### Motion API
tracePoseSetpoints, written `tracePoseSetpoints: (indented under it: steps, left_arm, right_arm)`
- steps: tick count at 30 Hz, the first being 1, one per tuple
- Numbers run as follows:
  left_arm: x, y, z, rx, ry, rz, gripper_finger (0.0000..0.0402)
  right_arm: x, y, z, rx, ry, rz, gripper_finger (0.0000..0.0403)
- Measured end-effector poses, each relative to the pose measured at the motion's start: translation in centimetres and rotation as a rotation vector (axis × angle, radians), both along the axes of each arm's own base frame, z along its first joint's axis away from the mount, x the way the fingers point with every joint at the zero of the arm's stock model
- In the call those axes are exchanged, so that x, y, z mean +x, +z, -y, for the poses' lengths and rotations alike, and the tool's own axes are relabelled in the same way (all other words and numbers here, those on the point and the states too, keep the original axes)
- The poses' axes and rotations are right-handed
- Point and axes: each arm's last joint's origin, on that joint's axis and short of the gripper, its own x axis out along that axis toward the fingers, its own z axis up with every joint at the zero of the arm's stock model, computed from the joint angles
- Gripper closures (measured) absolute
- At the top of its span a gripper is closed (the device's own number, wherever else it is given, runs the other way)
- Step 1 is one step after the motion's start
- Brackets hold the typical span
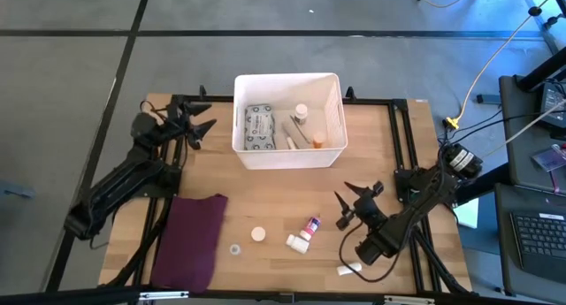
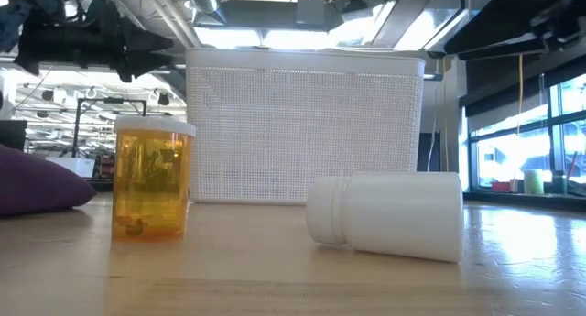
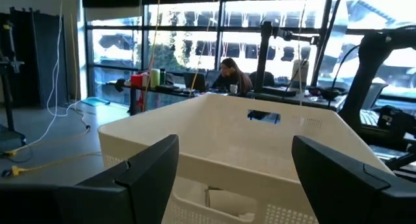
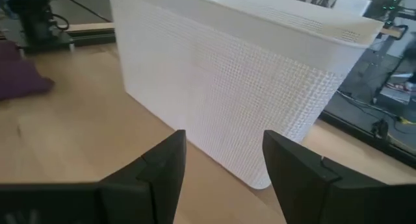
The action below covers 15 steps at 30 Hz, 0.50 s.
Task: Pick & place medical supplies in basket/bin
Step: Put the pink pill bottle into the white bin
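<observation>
The basket [image 1: 329,110] stood at the far middle of the table [image 1: 265,199]. The high view looked into it, showing a grey-green packet [image 1: 260,128], a white-capped bottle [image 1: 302,113] and an orange piece [image 1: 317,141] inside. That view also showed supplies lying out on the table near the front: a white-capped vial [image 1: 258,234], a small clear ring [image 1: 235,249], a white bottle [image 1: 299,242] and a tube [image 1: 311,224], beside a maroon cloth [image 1: 190,236].

The low view showed an amber vial [image 2: 152,177] standing upright and a white bottle lying on its side before the basket's mesh wall.

The left end effector [image 1: 202,128] hung open and empty just left of the basket; its wrist view looked over the rim. The right end effector [image 1: 352,203] was parted and empty above the table, right of the tube.
</observation>
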Motion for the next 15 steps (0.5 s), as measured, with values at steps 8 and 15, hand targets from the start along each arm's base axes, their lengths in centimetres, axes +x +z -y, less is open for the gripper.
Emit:
tracePoseSetpoints:
  steps: [8, 15]
  left_arm:
    - [-0.3, -1.3, 0.5, 0.034, 0.0, 0.033, 0.0111]
    - [-0.3, -1.2, 0.5, -0.015, -0.017, 0.065, 0.0111]
  right_arm:
    - [0.6, 0.0, 0.2, 0.076, -0.044, -0.015, 0.0196]
    - [1.0, 0.0, 0.0, 0.088, -0.039, -0.085, 0.0161]
